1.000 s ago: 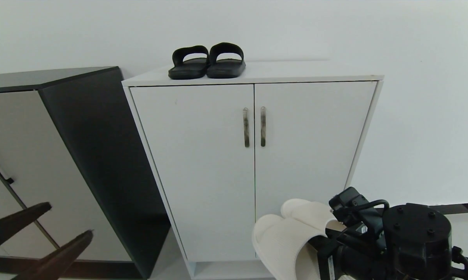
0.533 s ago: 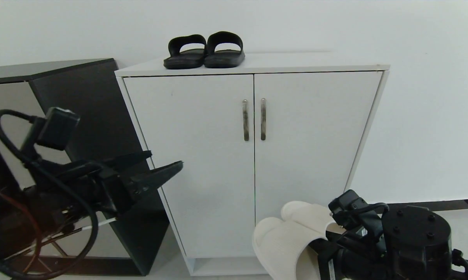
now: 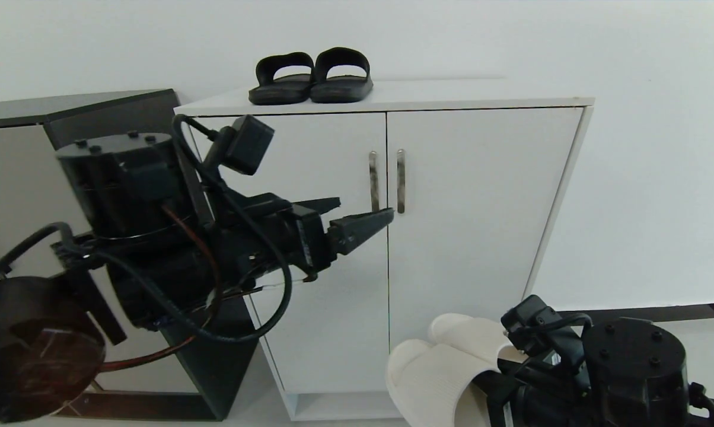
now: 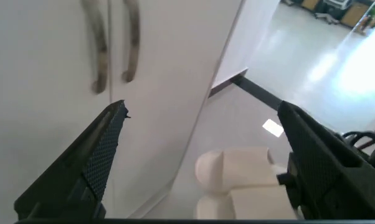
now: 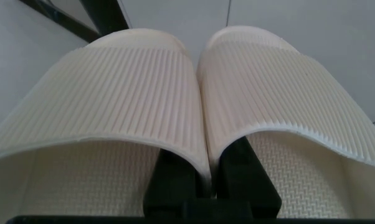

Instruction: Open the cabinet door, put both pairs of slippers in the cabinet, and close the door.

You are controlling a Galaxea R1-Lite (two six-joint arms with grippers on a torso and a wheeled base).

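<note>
L claw (image 3: 363, 209) open, tips at L handle (image 3: 373, 178) of shut cabinet (image 3: 481, 225), maybe touching | R claw (image 5: 206, 186) clamping white slippers (image 3: 446, 356), below-right of L claw | black slippers (image 3: 312, 74) on cabinet top, above L claw

Cabinet doors (image 3: 475, 207) shut, block way in; black cabinet (image 3: 66, 102) just beside on L; floor (image 3: 710, 339) free on R.

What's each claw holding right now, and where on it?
Right claw pinches the white slippers by their touching inner sides, one finger inside each. Left claw is open, holding nothing.
</note>
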